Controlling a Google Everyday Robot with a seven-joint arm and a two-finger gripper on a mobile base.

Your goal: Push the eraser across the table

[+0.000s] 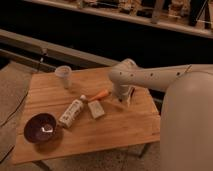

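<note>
Dark rails and a long ledge close the room behind, and in front stands the table (pixel 115 127) of light planks. On its far right part the gripper (pixel 124 100) hangs low and points down, with its two fingers apart and nothing clamped between them. We can make out the eraser; it is the beige block that lies to the left of the gripper, by the orange stick. From the gripper the pale arm (pixel 155 76) goes right to the big robot body (pixel 187 125).

What may go wrong: if the fingers pass too high, they will slide over such a flat thing. If they press only one corner, it may turn and slip away sideways. A push to the left would bring it to the white bottle, which lies near. Further left are a dark bowl (pixel 41 127) and a cup (pixel 63 76), well apart. A push to the right does not soon reach the edge.
</note>
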